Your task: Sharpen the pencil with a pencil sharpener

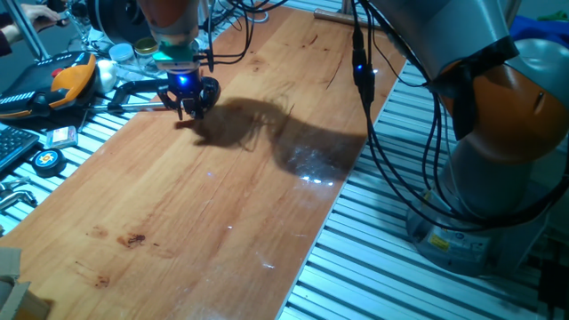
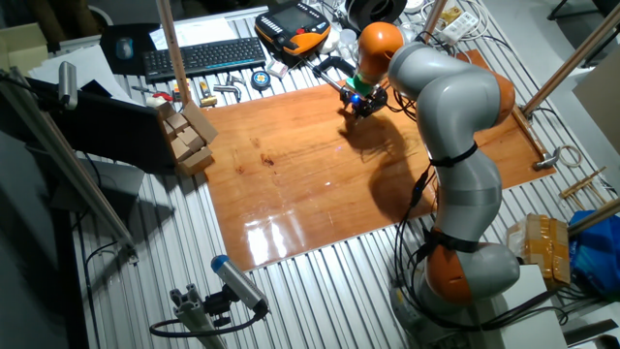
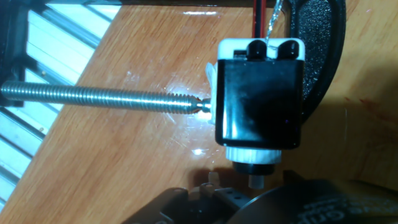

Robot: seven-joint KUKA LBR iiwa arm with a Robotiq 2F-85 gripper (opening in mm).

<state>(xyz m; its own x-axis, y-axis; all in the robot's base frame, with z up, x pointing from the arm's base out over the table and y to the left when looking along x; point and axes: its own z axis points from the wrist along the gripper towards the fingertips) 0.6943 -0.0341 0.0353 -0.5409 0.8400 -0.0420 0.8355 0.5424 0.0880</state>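
Note:
The pencil sharpener has a black rounded body with white ends and lies on the wooden board at its far left edge. A threaded clamp screw runs off its left side, and its black clamp arm curves behind it. A thin red-and-black stick, which may be the pencil, pokes out at its far end. My gripper hangs right over the sharpener, also seen in the other fixed view. In the hand view its dark fingers sit beside the sharpener's white stub. Their spacing is unclear.
An orange-and-black tool, a tape measure and a large black spool lie just off the board's left edge. A keyboard and wooden blocks stand beyond it. Cables hang over the right edge.

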